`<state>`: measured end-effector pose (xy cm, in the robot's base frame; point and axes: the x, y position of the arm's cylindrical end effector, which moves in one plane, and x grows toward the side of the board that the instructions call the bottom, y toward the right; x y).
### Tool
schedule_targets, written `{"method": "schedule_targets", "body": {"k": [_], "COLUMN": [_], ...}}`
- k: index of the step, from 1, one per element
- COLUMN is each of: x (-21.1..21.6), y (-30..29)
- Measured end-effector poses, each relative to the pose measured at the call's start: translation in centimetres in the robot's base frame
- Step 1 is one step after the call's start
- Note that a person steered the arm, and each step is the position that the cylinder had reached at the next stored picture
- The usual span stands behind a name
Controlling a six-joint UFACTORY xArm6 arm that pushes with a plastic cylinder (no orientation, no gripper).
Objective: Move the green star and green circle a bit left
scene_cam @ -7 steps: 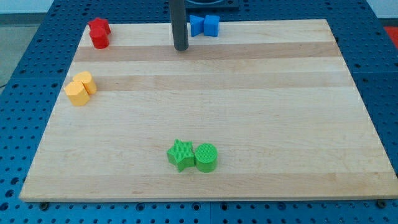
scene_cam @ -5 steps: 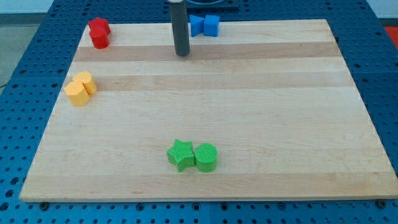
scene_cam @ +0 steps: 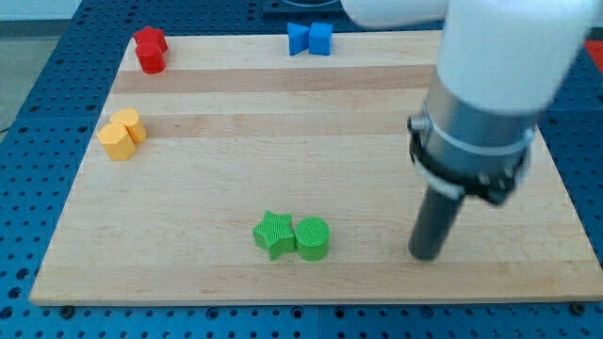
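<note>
— Looking across the pale wooden board [scene_cam: 311, 113], what do we have under us?

— We see planks of light wood with lengthwise grain, laid on a blue perforated table [scene_cam: 28, 104] that shows on all sides of the board. Our dark rod comes down from a large white and grey arm housing [scene_cam: 490, 85] at the view's right, and my tip [scene_cam: 427, 256] rests on the wood near the bottom edge.

— And the two pieces we care about?

— The green star block [scene_cam: 274, 234] and the green circle block [scene_cam: 313, 237] sit side by side, touching, low on the board and a little left of centre. The circle lies on the star's right. My tip stands to the right of the circle, apart from it, at about the same height in the view.

— Do we grasp anything?

— No claw here: only the bare rod, holding nothing and touching no block.

— The rest?

— A red pair [scene_cam: 150, 49] at the top left corner, a blue pair [scene_cam: 310, 39] at the top edge, and a yellow pair [scene_cam: 122, 134] by the left edge.
</note>
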<state>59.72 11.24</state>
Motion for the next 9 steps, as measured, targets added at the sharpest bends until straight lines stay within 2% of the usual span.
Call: {"method": "schedule_targets", "body": {"k": [1,2,4,5,7,8,9], "x": [2.2,1.0,-0.3,-2.2,-2.8,-2.8,-2.8], "y": [-2.9,-5.9,-4.1,-8.4,-15.8,-16.4,-12.9]}}
